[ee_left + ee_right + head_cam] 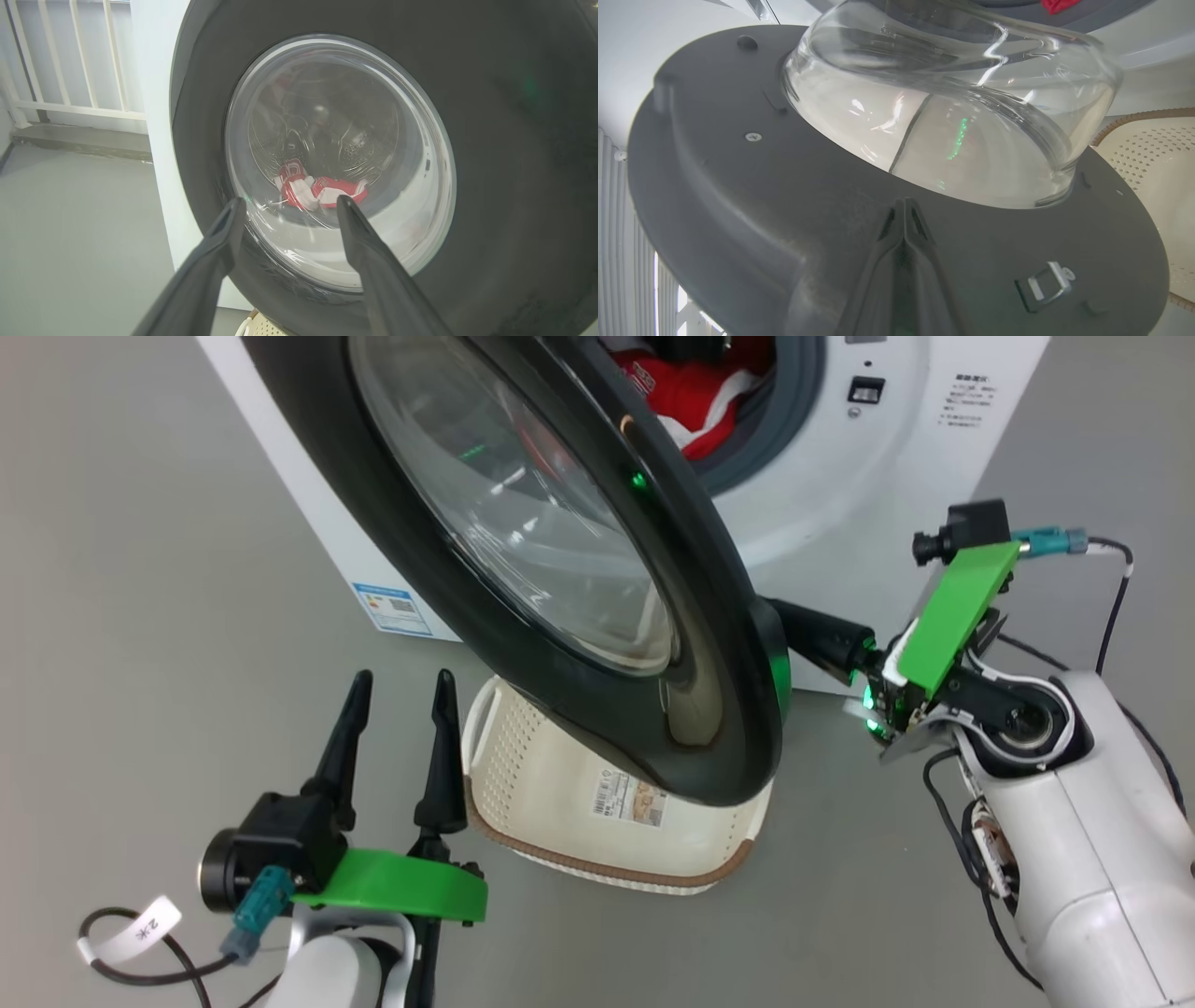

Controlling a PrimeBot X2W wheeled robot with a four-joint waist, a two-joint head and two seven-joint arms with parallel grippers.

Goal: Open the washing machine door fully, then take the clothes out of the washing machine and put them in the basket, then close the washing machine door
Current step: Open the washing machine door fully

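Note:
The washing machine door [691, 523] stands partly swung out from the white washing machine [840, 476], its glass bowl facing the drum. Red and white clothes [691, 392] lie in the drum opening. Through the glass, the left wrist view also shows the clothes [317, 189]. My right gripper [784, 614] is shut, with its tips against the door's inner face [738, 186] below the glass bowl; the right gripper [903, 203] holds nothing. The left gripper [397, 686] hangs open and empty in front of the door's outer face [514, 140]. Under the door sits the cream basket [560, 803].
Grey floor [140, 569] surrounds the machine on the left and front. A white railing [70, 56] stands behind the machine's left side. The basket rim [1148, 114] lies close under the door's lower edge. Black cables [1111, 607] loop beside my right arm.

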